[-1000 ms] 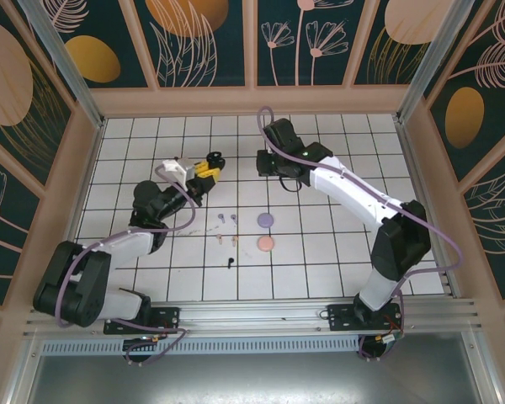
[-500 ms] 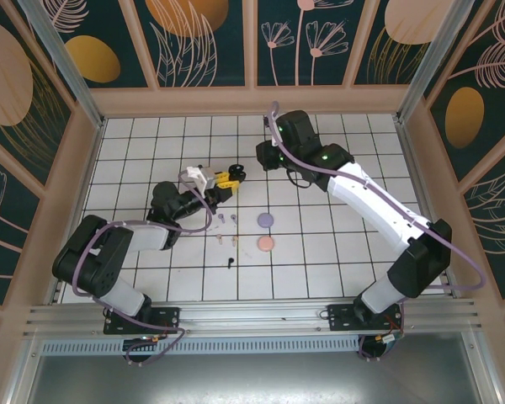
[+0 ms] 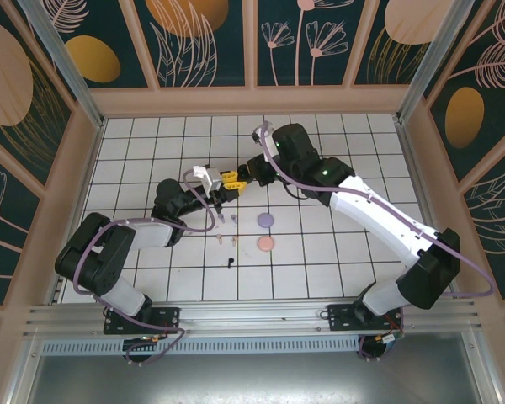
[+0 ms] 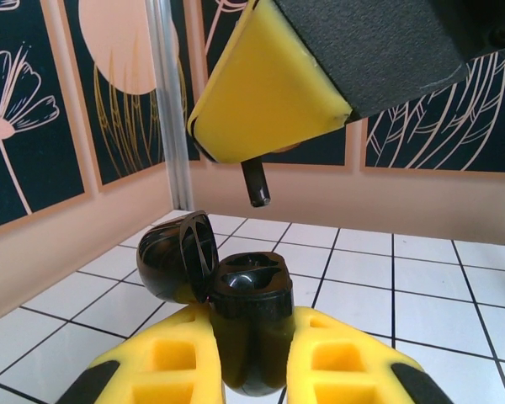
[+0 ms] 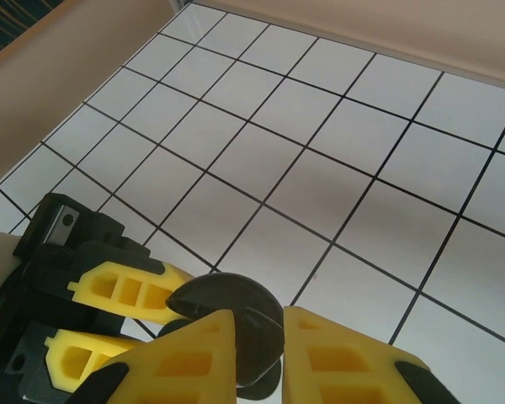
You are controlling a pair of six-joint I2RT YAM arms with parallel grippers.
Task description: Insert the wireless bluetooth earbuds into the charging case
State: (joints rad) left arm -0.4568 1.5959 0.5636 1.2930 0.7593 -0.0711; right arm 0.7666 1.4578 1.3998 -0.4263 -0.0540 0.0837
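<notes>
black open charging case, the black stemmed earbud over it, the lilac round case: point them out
black open charging case [image 4: 251, 337]: left wrist view, front of its body
black stemmed earbud [image 4: 255, 183]: left wrist view, its hanging stem
lilac round case [image 3: 266, 220]: top external view, middle of its top

White tiled table [image 3: 337, 252], lilac case [image 3: 265, 220], pink case [image 3: 265, 244], scattered tiny earbuds [image 3: 235, 240]

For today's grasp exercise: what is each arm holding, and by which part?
The left fingers clamp the open black charging case by its base. The right fingers pinch a black earbud by its head, stem pointing down.
</notes>
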